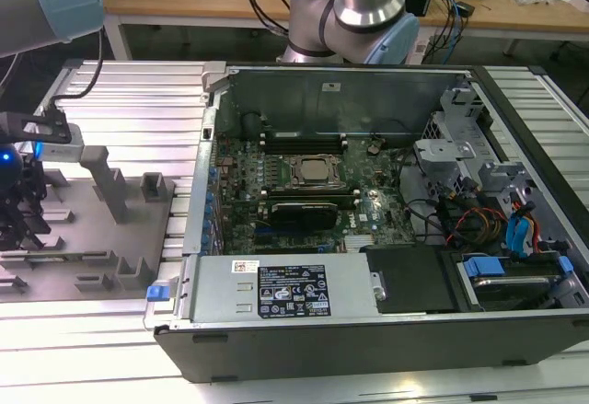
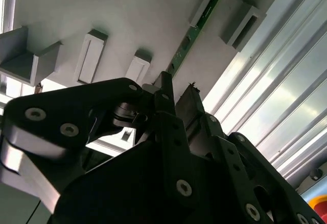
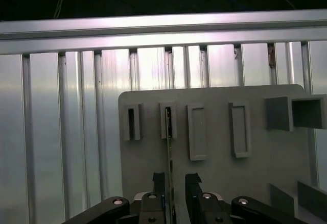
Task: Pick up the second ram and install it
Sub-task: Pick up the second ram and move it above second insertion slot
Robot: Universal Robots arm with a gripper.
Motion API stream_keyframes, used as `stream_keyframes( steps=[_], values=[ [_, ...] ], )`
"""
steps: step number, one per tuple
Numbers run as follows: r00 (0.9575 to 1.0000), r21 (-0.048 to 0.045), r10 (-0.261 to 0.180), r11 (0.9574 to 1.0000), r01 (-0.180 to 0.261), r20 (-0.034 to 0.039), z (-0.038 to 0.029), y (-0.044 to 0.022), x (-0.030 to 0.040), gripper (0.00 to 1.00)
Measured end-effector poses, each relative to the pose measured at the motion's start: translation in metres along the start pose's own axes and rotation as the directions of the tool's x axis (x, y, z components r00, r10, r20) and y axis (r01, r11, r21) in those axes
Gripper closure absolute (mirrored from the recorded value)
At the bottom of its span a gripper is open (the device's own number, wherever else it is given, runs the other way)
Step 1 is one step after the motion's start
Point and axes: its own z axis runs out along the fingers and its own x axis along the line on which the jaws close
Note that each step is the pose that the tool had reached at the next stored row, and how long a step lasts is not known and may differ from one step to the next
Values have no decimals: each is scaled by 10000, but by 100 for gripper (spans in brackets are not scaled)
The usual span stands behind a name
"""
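Straddling the second ram [image 3: 169, 132] on its grey fixture [image 3: 219, 183], the jaws stand slightly apart.

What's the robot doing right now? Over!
Pincer open, straddling the second ram. Ram on edge, far end slotted in the grey fixture, not lifted. Nothing in the way.
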Motion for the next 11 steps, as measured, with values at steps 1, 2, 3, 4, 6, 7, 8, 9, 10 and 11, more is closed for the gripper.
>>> stream_keyframes(
  steps=[1, 2, 3, 4, 6, 7, 8, 9, 10, 11],
  values=[
    [10000, -1, -2, 10000, 2, 0, 18, -1, 9, 70],
    [10000, -2, -10, 10000, 10, -2, 58, -1, 17, 70],
    [10000, -2, -23, 10000, 23, -2, 92, -7, 17, 70],
    [10000, -1, -33, 10000, 33, -4, 124, -15, 18, 70],
    [10000, -2, -63, 10000, 63, -5, 212, -35, 18, 70],
    [10000, -3, -88, 10000, 88, -7, 255, -45, 18, 70],
    [9999, -3, -114, 9999, 114, -8, 284, -56, 19, 70],
    [9999, -4, -161, 9999, 161, -10, 325, -69, 18, 70],
    [9998, -5, -216, 9998, 216, -11, 360, -72, 18, 70],
    [9996, -6, -297, 9996, 297, -15, 397, -75, 19, 70]
  ],
)
